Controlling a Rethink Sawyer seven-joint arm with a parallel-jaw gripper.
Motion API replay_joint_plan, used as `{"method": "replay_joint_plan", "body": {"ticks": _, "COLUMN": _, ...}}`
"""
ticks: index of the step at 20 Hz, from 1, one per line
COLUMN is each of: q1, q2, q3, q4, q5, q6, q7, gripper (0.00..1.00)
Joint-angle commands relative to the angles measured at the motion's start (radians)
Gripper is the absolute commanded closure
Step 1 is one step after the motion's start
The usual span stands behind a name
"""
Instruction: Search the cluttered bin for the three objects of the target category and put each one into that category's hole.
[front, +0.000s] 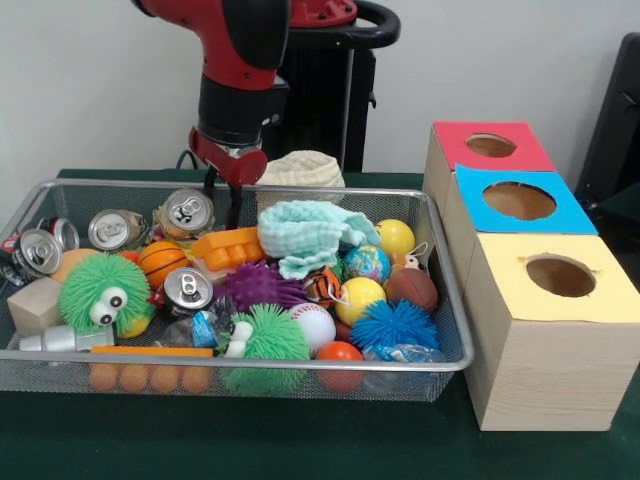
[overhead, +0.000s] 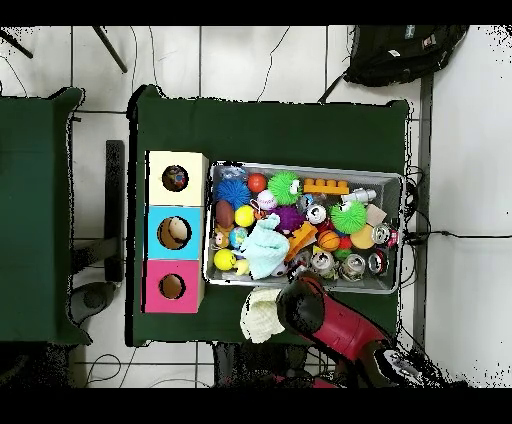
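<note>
The cluttered bin (front: 60, 186) sits on the green worktop (front: 300, 450), full of balls, cans and soft toys. The hole (front: 560, 275) with yellow surround is just beside it, on the right in the front view. I judge the balls light but round and slippery, so I would grip across the middle. My tool (front: 222, 205) hangs over the cans, fingers wide open, holding nothing.

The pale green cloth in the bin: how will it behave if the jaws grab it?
The pale green cloth lies crumpled and draped over toys, so it is probably floppy and light. Lifted, it would likely hang and might drag the yellow ball that it touches. It should not roll.
</note>
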Motion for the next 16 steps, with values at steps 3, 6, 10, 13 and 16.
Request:
{"method": "replay_joint_plan", "body": {"ticks": 3, "q1": 0.033, "q2": 0.075, "q3": -0.071, "q4": -0.178, "q5": 0.005, "q6": -0.062, "q7": 0.07, "gripper": 0.0}}
{"method": "replay_joint_plan", "body": {"ticks": 6, "q1": 0.016, "q2": 0.086, "q3": -0.077, "q4": -0.206, "q5": -0.017, "q6": -0.067, "q7": 0.056, "gripper": 0.0}}
{"method": "replay_joint_plan", "body": {"ticks": 10, "q1": -0.023, "q2": 0.104, "q3": -0.074, "q4": -0.257, "q5": -0.053, "q6": -0.069, "q7": 0.03, "gripper": 0.0}}
{"method": "replay_joint_plan", "body": {"ticks": 13, "q1": -0.026, "q2": 0.103, "q3": -0.088, "q4": -0.279, "q5": -0.067, "q6": -0.059, "q7": 0.027, "gripper": 0.0}}
{"method": "replay_joint_plan", "body": {"ticks": 16, "q1": -0.022, "q2": 0.095, "q3": -0.104, "q4": -0.285, "q5": -0.082, "q6": -0.047, "q7": 0.032, "gripper": 0.0}}
